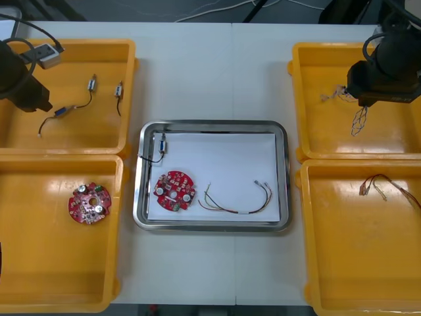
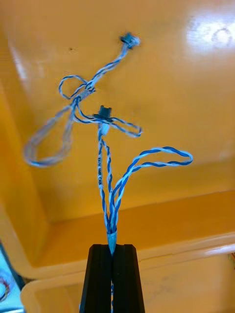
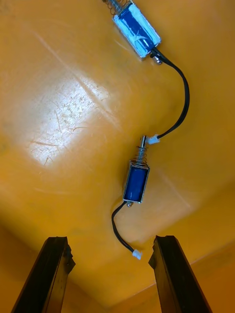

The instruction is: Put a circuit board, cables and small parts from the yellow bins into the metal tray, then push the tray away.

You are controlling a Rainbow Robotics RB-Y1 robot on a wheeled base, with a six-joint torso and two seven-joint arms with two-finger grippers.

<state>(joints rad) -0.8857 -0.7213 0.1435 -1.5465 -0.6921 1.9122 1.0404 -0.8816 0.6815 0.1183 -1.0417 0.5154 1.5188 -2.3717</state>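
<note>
Over the far R yellow bin (image 1: 395, 141), the right gripper (image 2: 112, 247) was pinched shut on a twisted blue and white cable (image 2: 100, 176), loops dangling. Should lift it clear of the rim w/o snagging, then carry to the metal tray (image 1: 212, 124). The left gripper (image 3: 111, 239) hung wide open over small metal parts (image 3: 136, 182).

Arms (image 1: 388, 62) bulky black w/ looped black wiring (image 1: 14, 26); left hand (image 3: 111, 239) & right hand (image 2: 112, 247): flat black fingers (image 3: 53, 274).

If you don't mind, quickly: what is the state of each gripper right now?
Left gripper: open, holding nothing, with a small metal part beyond its fingers.
Right gripper: shut on the twisted blue and white cable.
</note>
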